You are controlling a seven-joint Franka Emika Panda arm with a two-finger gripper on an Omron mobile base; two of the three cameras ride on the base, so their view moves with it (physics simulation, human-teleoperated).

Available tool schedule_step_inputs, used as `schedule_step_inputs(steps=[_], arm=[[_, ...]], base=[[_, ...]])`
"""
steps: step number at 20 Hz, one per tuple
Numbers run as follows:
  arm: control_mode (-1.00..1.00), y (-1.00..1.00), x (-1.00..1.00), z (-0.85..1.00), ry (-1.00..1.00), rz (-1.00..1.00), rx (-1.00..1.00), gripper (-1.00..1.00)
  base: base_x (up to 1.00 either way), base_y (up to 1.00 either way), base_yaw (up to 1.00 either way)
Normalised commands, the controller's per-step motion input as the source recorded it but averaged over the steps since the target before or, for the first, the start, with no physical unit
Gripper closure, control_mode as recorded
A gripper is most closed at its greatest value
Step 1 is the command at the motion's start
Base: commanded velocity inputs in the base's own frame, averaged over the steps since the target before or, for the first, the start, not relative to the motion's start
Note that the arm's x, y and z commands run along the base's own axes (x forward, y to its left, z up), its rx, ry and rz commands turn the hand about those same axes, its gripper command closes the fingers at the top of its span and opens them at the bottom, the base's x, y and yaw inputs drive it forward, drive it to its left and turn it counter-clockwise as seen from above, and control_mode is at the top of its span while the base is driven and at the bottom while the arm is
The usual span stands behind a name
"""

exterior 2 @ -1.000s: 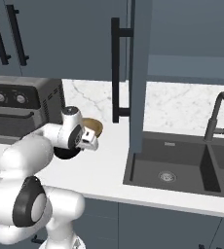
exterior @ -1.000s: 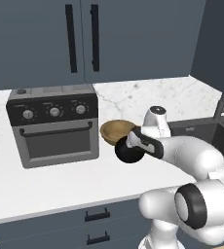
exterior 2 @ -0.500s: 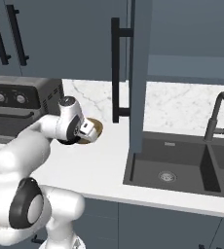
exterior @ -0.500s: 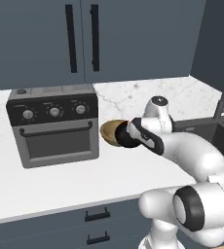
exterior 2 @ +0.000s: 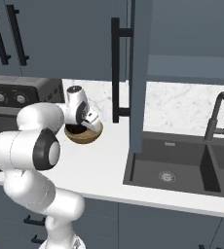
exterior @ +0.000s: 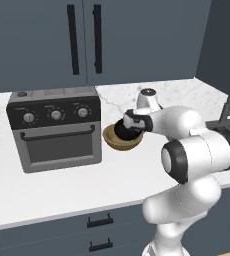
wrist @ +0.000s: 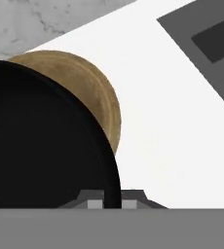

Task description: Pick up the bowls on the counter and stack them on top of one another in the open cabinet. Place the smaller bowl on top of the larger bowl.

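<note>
Gripping the smaller bowl [wrist: 46, 141] by its rim, the tool [exterior: 133, 123] holds it over the larger bowl [exterior: 122, 141] on the bench [exterior: 62, 185]. Next move, as judged: stacking belongs in the open cabinet [exterior 2: 182, 34], at two o'clock in the right base view.

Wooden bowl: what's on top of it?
The black bowl sits over the wooden bowl, gripper shut on its rim. Black bowl covers most of the wooden bowl's inside; contact can't be seen.

no readable text anywhere, grey toaster oven [exterior: 57, 129] front with three marked knobs, no readable labels or brands
</note>
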Motion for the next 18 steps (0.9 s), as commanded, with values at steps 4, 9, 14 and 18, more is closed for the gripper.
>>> schedule_step_inputs(steps=[4,9,14,18], arm=[[-1.00,-0.05,0.33,-0.42,0.12,0.00,0.00,1.00],[-1.00,0.00,0.41,-0.47,0.10,0.00,0.00,1.00],[-1.00,0.07,0.56,-0.23,0.01,0.00,0.00,-1.00],[-1.00,0.00,0.25,-0.03,0.00,0.00,0.00,-1.00]], base=[[0.00,0.00,0.00],[0.00,0.00,0.00],[0.00,0.00,0.00],[0.00,0.00,0.00]])
